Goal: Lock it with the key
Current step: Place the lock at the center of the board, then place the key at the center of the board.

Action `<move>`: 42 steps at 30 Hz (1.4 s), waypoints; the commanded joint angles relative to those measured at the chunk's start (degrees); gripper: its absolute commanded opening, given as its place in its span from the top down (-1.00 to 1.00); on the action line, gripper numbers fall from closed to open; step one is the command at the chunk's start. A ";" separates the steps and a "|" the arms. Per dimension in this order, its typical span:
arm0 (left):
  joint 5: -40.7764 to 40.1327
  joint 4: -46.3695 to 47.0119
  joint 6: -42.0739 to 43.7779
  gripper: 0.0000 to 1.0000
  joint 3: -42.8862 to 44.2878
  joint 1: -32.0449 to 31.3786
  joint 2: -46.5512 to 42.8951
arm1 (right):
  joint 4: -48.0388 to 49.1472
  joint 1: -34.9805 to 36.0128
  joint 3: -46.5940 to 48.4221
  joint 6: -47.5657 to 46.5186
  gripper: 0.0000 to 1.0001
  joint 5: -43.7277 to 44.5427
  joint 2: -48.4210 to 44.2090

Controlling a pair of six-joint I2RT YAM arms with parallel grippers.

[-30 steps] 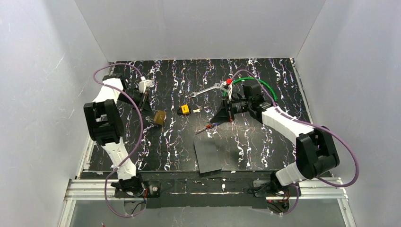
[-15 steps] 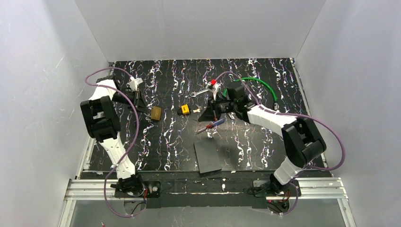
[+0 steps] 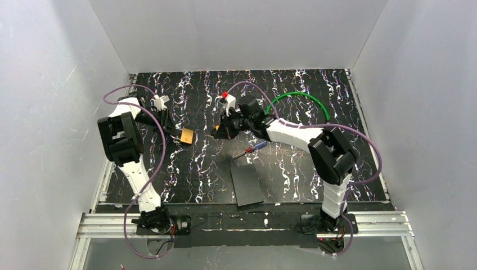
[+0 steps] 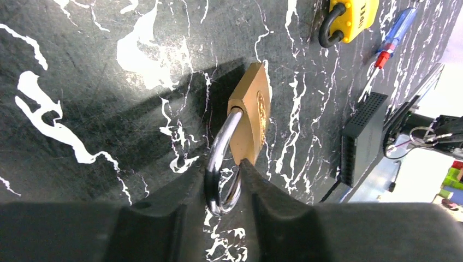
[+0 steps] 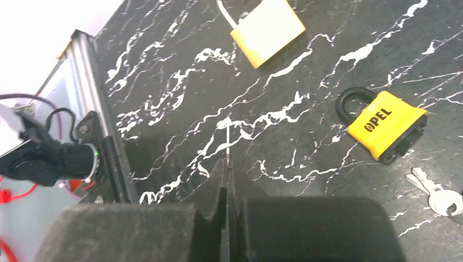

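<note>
Marbled table (image 3: pixel 304 163) | left end effector (image 4: pixel 224 176) pinching brass padlock (image 4: pixel 254 114) by shackle | right end effector (image 5: pixel 228 166) pressed together, arm stretched leftward

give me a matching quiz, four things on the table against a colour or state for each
1 brass padlock
2 yellow padlock
3 screwdriver
4 key

A silvery, lying flat
B shackle between left claw fingers
C blue and red handle
D black shackle

Pairs: 1-B, 2-D, 3-C, 4-A
</note>
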 commanded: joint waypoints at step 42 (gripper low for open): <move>5.10 7.47 -12.76 -0.97 -4.97 2.46 -27.98 | -14.82 7.92 31.79 11.87 0.23 23.74 25.01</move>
